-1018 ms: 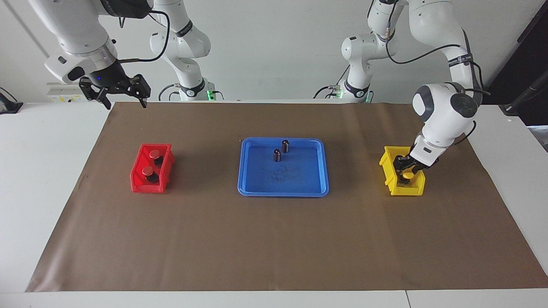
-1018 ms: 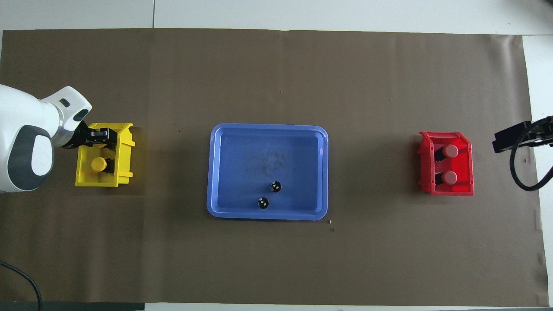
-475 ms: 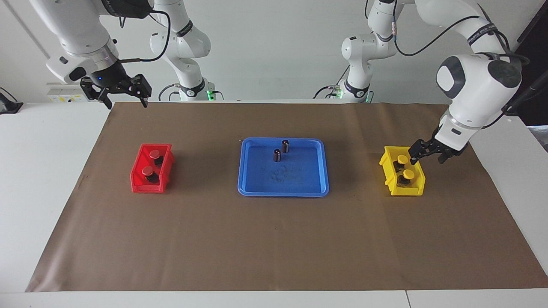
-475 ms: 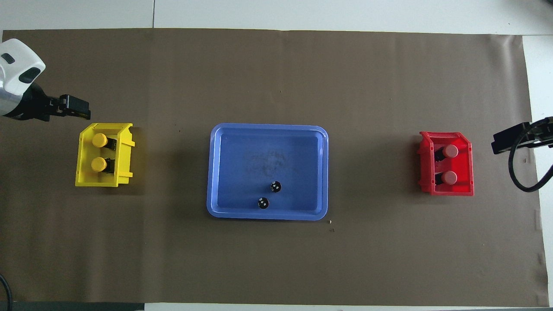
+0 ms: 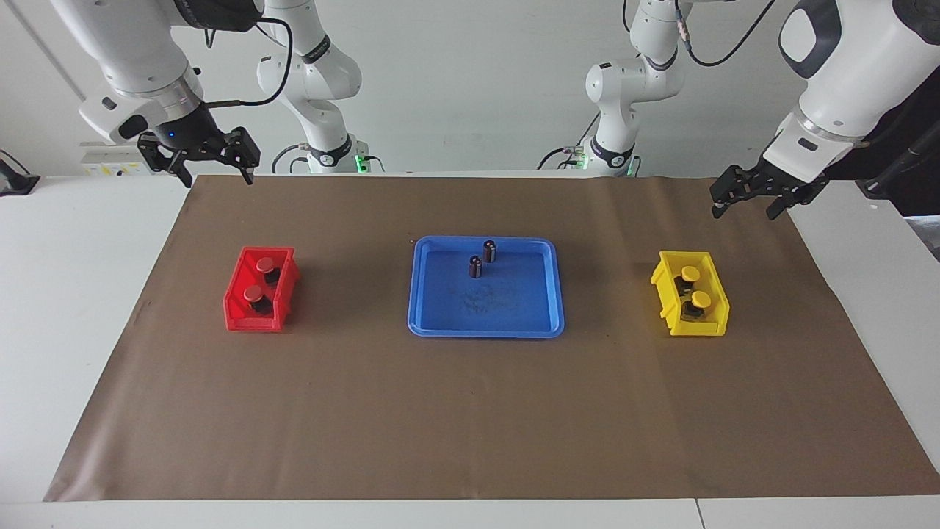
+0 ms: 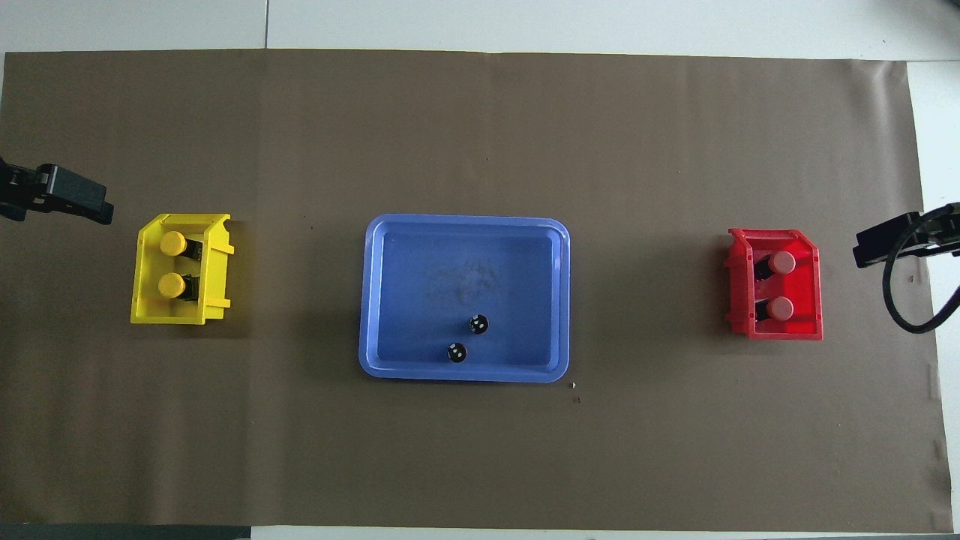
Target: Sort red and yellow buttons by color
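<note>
Brown paper mat [image 5: 470,411] covers most of the table, and on it, dead centre, sits the blue tray [image 5: 486,327] with two small dark cylinders [image 5: 482,258] standing near its upper rim. At middle left of the facing view, the red bin [image 5: 239,312] holds both red buttons [image 5: 259,279]; at middle right, the yellow bin [image 5: 672,312] holds both yellow buttons [image 5: 694,286]. Sorted, by the look of it!

Upper right of the frame, the left gripper [image 5: 749,202] hangs in the air above the mat's edge, fingers spread and empty. Upper left, the right gripper [image 5: 213,173] waits over the mat's corner, fingers apart, nothing in them either.

What could spoil it now? I'd say a careless pass low over either bin, clipping a rim and tipping a button out, or someone mistaking those capless cylinders for buttons and dropping them into a bin.
</note>
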Robot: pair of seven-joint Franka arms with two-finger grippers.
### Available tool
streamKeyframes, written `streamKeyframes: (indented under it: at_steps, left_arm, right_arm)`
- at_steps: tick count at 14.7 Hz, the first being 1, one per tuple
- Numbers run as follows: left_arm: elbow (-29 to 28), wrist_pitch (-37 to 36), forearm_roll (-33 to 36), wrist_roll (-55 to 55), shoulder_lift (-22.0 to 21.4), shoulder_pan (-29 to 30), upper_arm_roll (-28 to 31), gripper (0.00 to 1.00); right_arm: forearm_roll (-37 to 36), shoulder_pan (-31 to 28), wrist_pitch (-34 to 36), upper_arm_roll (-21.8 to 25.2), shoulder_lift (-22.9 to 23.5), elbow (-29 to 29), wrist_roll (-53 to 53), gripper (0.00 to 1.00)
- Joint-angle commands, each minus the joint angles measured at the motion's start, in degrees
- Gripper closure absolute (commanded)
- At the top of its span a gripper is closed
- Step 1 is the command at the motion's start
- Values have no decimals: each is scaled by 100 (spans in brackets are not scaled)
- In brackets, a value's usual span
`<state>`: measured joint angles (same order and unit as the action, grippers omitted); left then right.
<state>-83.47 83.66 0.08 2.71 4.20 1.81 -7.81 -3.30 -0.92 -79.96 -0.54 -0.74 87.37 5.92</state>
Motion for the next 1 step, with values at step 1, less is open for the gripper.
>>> streamKeyframes:
  at_steps: [1]
  left_arm:
    - [41, -140, -96, 143, -60, -5, 16, 0]
  right_arm:
    - [92, 4, 51, 1, -84, 70, -30, 0]
